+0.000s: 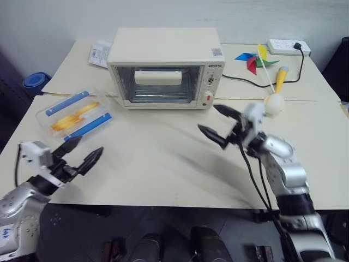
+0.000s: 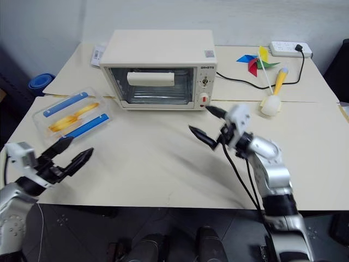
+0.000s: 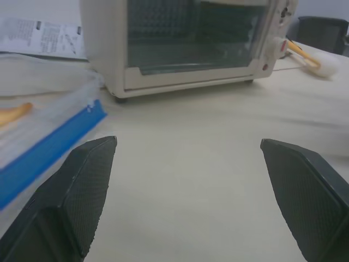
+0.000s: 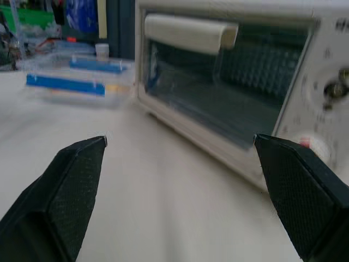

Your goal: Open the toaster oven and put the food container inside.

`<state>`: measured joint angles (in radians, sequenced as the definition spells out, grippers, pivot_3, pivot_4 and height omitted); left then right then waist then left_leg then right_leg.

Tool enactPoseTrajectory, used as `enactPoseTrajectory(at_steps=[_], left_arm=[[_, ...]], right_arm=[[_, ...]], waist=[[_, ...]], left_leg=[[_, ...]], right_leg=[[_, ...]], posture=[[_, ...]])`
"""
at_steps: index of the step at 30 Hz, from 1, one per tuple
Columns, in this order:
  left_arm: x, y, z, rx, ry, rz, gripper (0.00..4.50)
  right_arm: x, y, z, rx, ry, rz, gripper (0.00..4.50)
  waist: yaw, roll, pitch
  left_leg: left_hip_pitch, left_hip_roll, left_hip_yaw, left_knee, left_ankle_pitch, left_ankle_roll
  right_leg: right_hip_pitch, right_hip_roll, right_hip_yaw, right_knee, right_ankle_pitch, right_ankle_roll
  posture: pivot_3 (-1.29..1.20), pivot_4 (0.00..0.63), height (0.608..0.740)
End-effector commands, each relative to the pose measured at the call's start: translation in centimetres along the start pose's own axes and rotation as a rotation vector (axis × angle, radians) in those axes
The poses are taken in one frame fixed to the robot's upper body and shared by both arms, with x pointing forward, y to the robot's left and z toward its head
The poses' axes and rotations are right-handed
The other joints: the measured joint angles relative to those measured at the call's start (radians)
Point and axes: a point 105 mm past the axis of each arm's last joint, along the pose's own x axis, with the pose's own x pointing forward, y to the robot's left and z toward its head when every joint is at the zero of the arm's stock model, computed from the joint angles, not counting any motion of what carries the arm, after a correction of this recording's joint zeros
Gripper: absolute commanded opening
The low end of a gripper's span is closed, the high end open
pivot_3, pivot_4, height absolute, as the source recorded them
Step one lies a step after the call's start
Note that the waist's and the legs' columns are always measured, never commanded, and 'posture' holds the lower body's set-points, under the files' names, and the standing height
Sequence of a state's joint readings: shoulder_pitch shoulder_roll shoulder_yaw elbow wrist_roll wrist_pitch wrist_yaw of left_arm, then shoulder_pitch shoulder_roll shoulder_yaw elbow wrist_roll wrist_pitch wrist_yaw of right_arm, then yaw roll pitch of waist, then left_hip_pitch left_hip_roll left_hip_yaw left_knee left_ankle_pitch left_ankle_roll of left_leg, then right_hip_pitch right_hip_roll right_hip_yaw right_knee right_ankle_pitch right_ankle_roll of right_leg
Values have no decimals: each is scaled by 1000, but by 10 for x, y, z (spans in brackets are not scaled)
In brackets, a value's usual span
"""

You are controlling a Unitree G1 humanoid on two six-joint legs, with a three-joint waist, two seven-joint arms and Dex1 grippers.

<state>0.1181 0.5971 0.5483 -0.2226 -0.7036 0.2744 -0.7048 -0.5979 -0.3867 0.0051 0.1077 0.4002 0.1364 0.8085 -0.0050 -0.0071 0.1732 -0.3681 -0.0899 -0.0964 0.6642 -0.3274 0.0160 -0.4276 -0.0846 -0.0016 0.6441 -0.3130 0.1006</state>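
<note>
Cream-coloured laminate covers the one broad worktop [image 1: 163, 169], and on it, toward the back, stands a single boxy cream-white toaster oven [image 1: 166, 68] with its glass drop-down door shut, a white bar handle [image 1: 158, 77] across the top of the glass, and knobs and a red button on its right-hand panel. Two robot hands hover above the worktop in front of it, both spread wide and grasping nothing: the right hand [image 1: 219, 124] is raised just before the oven's lower right corner, apart from it, and the left hand [image 1: 82, 152] hangs near the front left of the worktop, touching nothing. One shallow clear plastic food container [image 1: 73, 115] lies flat left of the oven, between it and the left hand, lid on, with two blue side clips and yellow-orange food showing through. Right of the oven lie one white-headed brush with a yellow handle [image 1: 275, 97], one multicoloured paper pinwheel [image 1: 255, 59] and, at the back edge, one white power strip [image 1: 288, 46] with a black cable. A printed paper sheet [image 1: 99, 53] lies behind the oven's left side.
</note>
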Motion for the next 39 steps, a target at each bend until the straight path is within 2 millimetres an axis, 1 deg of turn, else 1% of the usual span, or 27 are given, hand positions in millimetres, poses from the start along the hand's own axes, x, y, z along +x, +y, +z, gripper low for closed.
enactPoseTrajectory(at_steps=[1,3,8,10,13,15,17,19,20,22,24,26,30,31,33,34,35,36,39], left_arm=[[-7,1,19,26,-52,6,4500],[-7,0,20,33,-58,17,4500],[-3,-7,16,24,-71,34,4500],[-1,-11,13,23,-71,39,4500],[0,-13,12,21,-74,44,4500],[0,-12,13,21,-83,58,4500],[1,-8,20,12,-117,82,4500],[2,-4,29,-3,-151,87,4500],[4,-1,35,-8,-170,82,4313],[9,6,48,-19,-209,78,3914],[19,13,58,-18,-226,70,3272],[36,19,62,7,-207,55,2659],[81,28,64,62,-173,23,1452],[90,29,64,72,-168,9,1207],[108,28,61,100,-141,-21,625],[116,28,58,115,-118,-34,264],[123,28,54,129,-96,-50,25],[128,28,50,138,-73,-64,25],[134,11,35,169,-16,-198,25]], right_arm=[[27,-10,2,11,36,-21,4492],[47,-10,7,3,36,-2,4492],[82,-8,21,0,2,13,4492],[92,-5,26,-3,-21,22,4492],[99,1,30,1,-47,50,4492],[102,10,34,-5,-72,91,4492],[98,24,39,-26,-110,169,4492],[85,44,30,-68,-93,298,4492],[77,51,23,-82,-71,344,4499],[65,59,10,-104,-31,390,4500],[57,63,-2,-138,13,408,4500],[52,65,-10,-157,35,415,4500],[51,66,-15,-168,38,401,4500],[50,66,-16,-172,40,399,4500],[49,67,-20,-180,49,400,4500],[46,67,-22,-184,55,399,4500],[44,67,-24,-186,60,399,4500],[41,67,-26,-185,64,398,4500],[24,65,-36,-184,102,377,4500]], waist=[[0,0,0],[3,0,0],[-1,0,0],[-5,0,0],[-17,0,0],[-23,0,0],[-23,0,0],[-25,0,0],[-26,0,0],[-25,0,0],[-26,0,0],[-27,0,0],[-24,0,0],[-25,0,0],[-28,0,0],[-32,0,0],[-33,0,0],[-35,0,0],[-41,0,0]], left_leg=[[0,0,0,0,0,0],[0,0,0,0,0,0],[-1,0,-1,0,0,0],[-1,-1,-1,0,0,0],[-1,0,-1,0,0,0],[-1,0,-1,0,0,0],[-1,0,-1,0,0,0],[-1,1,-1,0,0,0],[-2,1,-1,0,0,0],[-2,1,-1,0,-1,0],[-2,1,0,0,-1,-1],[-1,1,0,1,-1,-1],[0,1,0,1,0,-2],[0,1,0,1,0,-2],[-1,1,0,1,0,-2],[-1,1,-1,0,0,-2],[-1,1,-2,0,0,-2],[-1,0,-3,0,0,-2],[-1,-1,-4,0,-1,-2]], right_leg=[[0,0,0,0,0,0],[0,0,0,0,0,0],[0,0,0,0,0,0],[-1,0,0,0,0,0],[-1,1,-1,1,0,0],[-1,1,-1,1,0,0],[-1,1,0,2,0,0],[-1,1,0,2,0,0],[-1,1,0,2,0,0],[-1,2,0,2,0,0],[-1,2,0,1,0,0],[-1,2,0,2,0,0],[-2,3,0,3,0,-1],[-2,3,0,3,0,-1],[-2,3,-1,4,1,-1],[-2,3,0,4,1,-1],[-3,4,0,4,1,-1],[-3,3,0,5,1,-1],[-4,3,1,4,1,-1]], posture=[[0,150,740],[0,150,740],[0,150,740],[0,150,740],[0,150,740],[0,150,740],[0,150,740],[0,150,740],[0,150,740],[0,150,740],[0,150,740],[0,150,740],[0,150,740],[0,150,740],[0,150,740],[0,150,740],[0,150,740],[0,150,740],[0,150,740]])
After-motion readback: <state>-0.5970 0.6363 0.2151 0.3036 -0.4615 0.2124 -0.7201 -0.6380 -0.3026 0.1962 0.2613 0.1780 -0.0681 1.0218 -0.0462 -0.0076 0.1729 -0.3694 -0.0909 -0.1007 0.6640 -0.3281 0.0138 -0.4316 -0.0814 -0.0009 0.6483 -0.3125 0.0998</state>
